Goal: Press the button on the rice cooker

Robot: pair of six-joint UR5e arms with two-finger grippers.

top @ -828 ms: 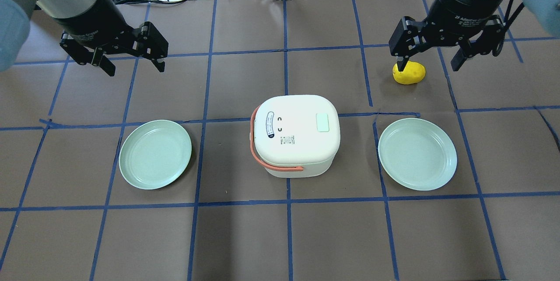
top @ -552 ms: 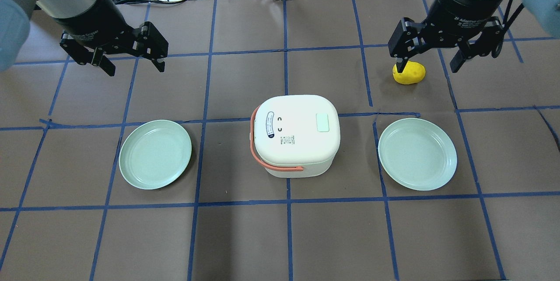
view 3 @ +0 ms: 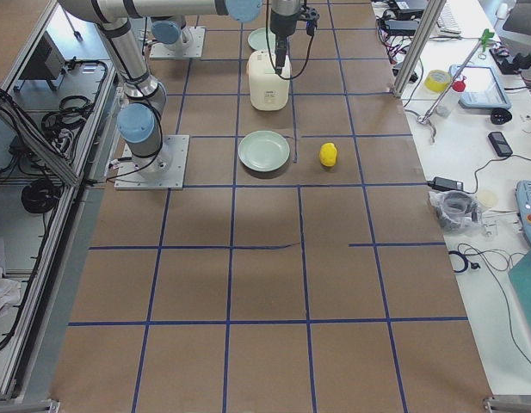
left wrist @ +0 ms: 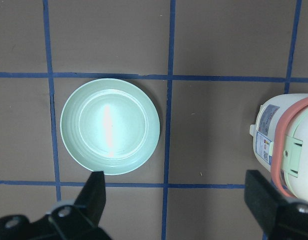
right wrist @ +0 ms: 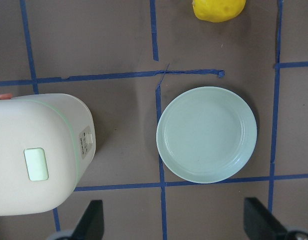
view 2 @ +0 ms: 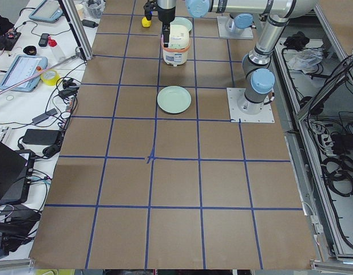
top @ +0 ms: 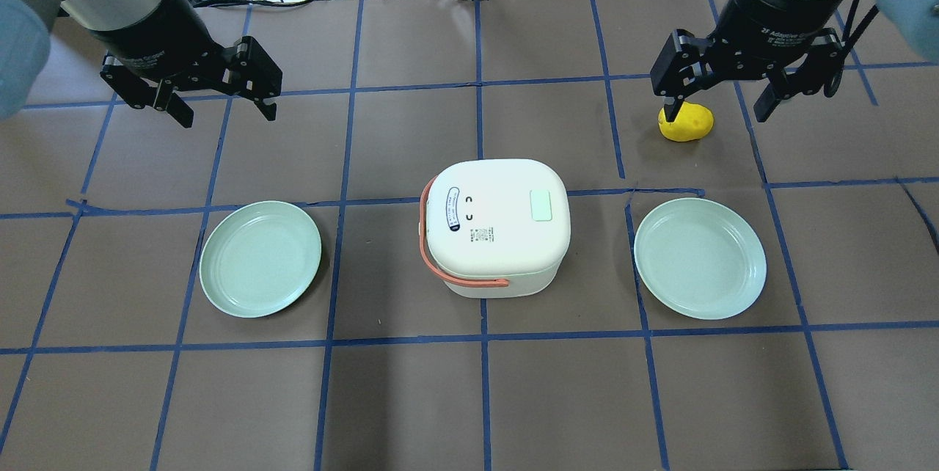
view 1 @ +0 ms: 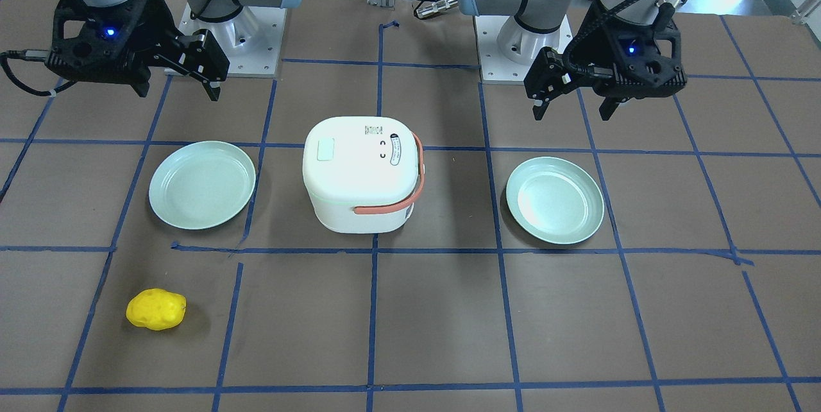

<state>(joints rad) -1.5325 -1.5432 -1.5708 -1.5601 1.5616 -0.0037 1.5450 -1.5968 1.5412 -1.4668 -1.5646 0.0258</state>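
The white rice cooker (top: 495, 225) with a coral handle stands shut at the table's middle. Its pale green button (top: 541, 205) sits on the lid's right side and also shows in the front view (view 1: 326, 149) and the right wrist view (right wrist: 36, 164). My left gripper (top: 226, 113) is open and empty, held high over the far left, well away from the cooker. My right gripper (top: 717, 113) is open and empty, held high over the far right, above the right plate's area. In the wrist views both grippers (left wrist: 176, 200) (right wrist: 176, 220) have their fingers spread wide.
One pale green plate (top: 260, 258) lies left of the cooker and another (top: 700, 258) lies right of it, both empty. A yellow lemon-like fruit (top: 689, 125) lies on the table beyond the right plate. Cables and tools lie past the far edge.
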